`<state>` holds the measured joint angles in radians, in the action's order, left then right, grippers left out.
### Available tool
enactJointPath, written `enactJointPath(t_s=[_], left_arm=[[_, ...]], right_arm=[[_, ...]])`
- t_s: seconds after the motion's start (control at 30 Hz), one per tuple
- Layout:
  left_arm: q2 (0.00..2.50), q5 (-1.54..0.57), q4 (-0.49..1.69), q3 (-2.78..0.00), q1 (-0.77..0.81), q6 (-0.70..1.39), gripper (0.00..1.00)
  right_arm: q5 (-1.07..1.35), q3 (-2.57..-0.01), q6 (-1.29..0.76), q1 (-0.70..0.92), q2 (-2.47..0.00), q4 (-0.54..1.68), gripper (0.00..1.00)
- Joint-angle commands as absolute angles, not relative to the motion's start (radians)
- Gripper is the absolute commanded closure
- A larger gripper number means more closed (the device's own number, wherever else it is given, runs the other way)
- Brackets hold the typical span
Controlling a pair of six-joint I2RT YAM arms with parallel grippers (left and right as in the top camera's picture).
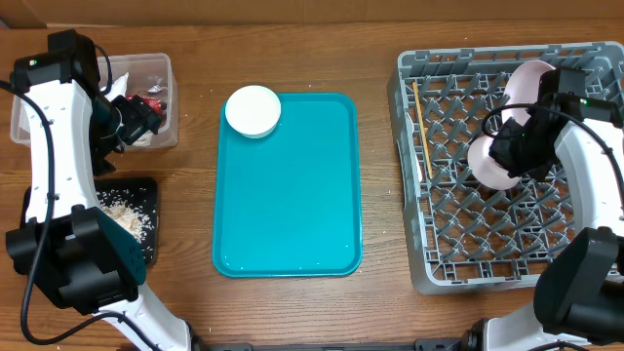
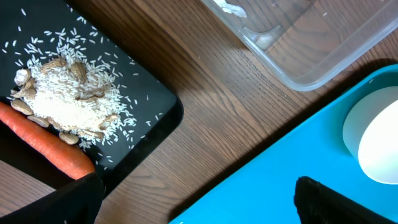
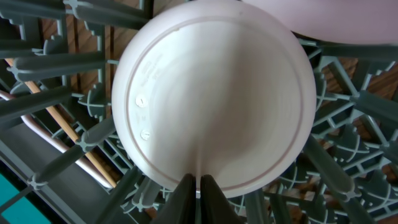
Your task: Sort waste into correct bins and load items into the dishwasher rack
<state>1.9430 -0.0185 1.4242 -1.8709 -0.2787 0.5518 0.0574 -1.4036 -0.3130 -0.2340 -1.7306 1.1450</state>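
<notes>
My right gripper (image 1: pixel 509 148) is shut on the rim of a small white bowl (image 3: pixel 211 93), which lies nearly flat on the pegs of the grey dishwasher rack (image 1: pixel 439 263). A pinkish dish (image 1: pixel 531 83) leans just behind it. Wooden chopsticks (image 1: pixel 421 127) lie in the rack's left side. My left gripper (image 2: pixel 199 208) is open and empty, over the wood between the black tray (image 2: pixel 149 106) and the teal tray. The black tray holds beige food scraps (image 2: pixel 65 99) and an orange carrot (image 2: pixel 46 140). The clear tub (image 1: pixel 93 102) holds a red wrapper (image 1: pixel 151 102). A white cup (image 1: pixel 253 110) stands on the teal tray.
The teal serving tray (image 1: pixel 288 195) fills the middle of the table, with the cup in its far left corner. The clear tub's corner (image 2: pixel 298 68) lies close to the teal tray's edge. My left arm reaches over the tub and the black tray.
</notes>
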Motion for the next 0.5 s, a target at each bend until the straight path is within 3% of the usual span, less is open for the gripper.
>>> enactJointPath(t_s=[0.0,0.33,0.47], left_arm=[[1.922,-0.022,1.424,-1.886,-0.279,0.565,0.0],[1.922,-0.022,1.424,-1.886,-0.279,0.565,0.0],[1.922,-0.022,1.424,-1.886,-0.279,0.565,0.0]], right_arm=[[0.079,-1.402,-0.307,-0.229,-1.713,1.156,0.93],[0.081,-1.46,-0.307,-0.229,-1.599,1.226,0.94],[0.08,-1.491,-0.307,-0.231,-1.531,1.205,0.77]])
